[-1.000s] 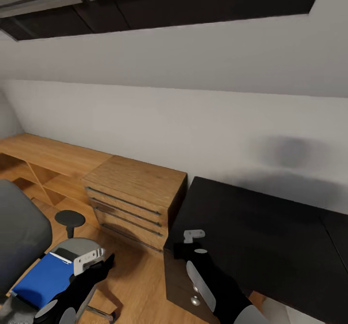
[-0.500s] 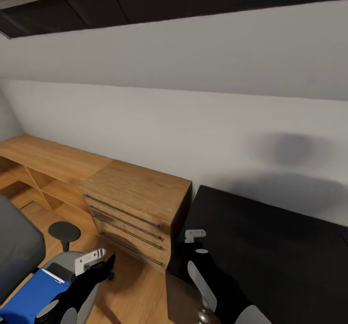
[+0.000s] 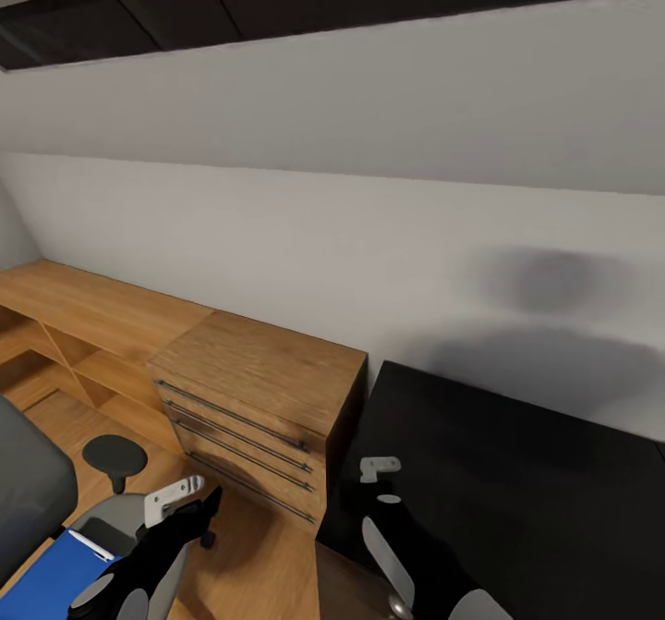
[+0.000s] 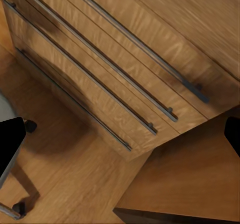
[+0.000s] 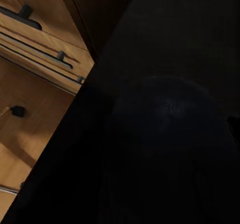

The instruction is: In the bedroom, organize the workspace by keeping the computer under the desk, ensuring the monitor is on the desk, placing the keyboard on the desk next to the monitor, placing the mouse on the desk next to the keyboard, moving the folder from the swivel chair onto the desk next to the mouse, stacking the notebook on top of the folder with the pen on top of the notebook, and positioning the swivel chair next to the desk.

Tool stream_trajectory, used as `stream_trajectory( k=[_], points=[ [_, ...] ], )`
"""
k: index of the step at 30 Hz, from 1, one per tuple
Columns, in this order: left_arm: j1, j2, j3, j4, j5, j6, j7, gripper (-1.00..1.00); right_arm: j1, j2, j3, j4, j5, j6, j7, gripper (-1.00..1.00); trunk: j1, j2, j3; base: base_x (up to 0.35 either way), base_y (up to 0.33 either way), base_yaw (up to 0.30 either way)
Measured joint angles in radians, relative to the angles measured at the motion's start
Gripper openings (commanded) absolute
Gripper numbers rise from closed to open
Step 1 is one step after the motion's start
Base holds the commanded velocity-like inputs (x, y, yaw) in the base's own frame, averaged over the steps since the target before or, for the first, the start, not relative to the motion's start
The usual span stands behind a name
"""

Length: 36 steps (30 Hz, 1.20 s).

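The left tool (image 3: 175, 498) hangs above the wood floor (image 3: 268, 565), between the swivel chair (image 3: 37, 500) and the light-wood dresser (image 3: 263, 398); in the left wrist view its two dark fingertips (image 4: 11, 144) stand at opposite edges of the picture, so it is wide open, and nothing is between them; it touches nothing. The left arm (image 3: 139, 565) is black and comes up from the lower edge of the head view, pointing forward toward the dresser drawers (image 4: 100, 78).

The right tool (image 3: 379, 468) is above the near corner of the black surface (image 3: 517, 491); whether it is open or closed I cannot tell, because the right wrist view is almost all dark; I see nothing held in it. The right arm (image 3: 416, 555) rises from below and leans forward over this surface.

The blue folder (image 3: 55, 576) lies flat on the seat of the swivel chair, at the lower left of the head view, just beside the left arm and not touched by it; the round black armrest (image 3: 114, 457) stands a little further from the robot; the dresser stands just beside the black surface, against the white wall (image 3: 332, 232).
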Motion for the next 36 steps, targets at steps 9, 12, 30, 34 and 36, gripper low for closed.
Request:
stream_trajectory(
  k=[9,12,30,34,36],
  points=[
    [0.0,-0.001,-0.001,0.0,0.0,0.0,0.0,1.0,-0.018,0.002,-0.003,0.114,0.0,-0.044,0.0,-1.0,0.0,0.0,0.0,0.001,0.0,0.0],
    [0.0,0.0,-0.001,0.0,0.0,0.0,0.0,1.0,-0.019,0.002,-0.003,0.117,0.0,-0.044,0.0,-1.0,0.0,0.0,0.0,0.0,0.0,0.0],
    [0.0,0.0,-0.001,0.0,0.0,0.0,0.0,1.0,-0.018,-0.001,-0.003,0.111,-0.003,-0.045,0.003,1.0,0.0,0.0,0.0,0.0,0.0,0.0],
    [0.0,0.0,-0.001,0.0,0.0,0.0,0.0,1.0,-0.017,-0.002,-0.004,0.084,-0.003,-0.045,0.003,1.0,0.0,0.0,0.0,0.0,0.0,0.0],
    [0.0,0.0,-0.001,0.0,0.0,0.0,0.0,1.0,-0.018,-0.004,-0.002,0.042,-0.003,-0.044,0.001,1.0,0.0,0.0,0.0,0.0,0.0,0.0]
  ],
)
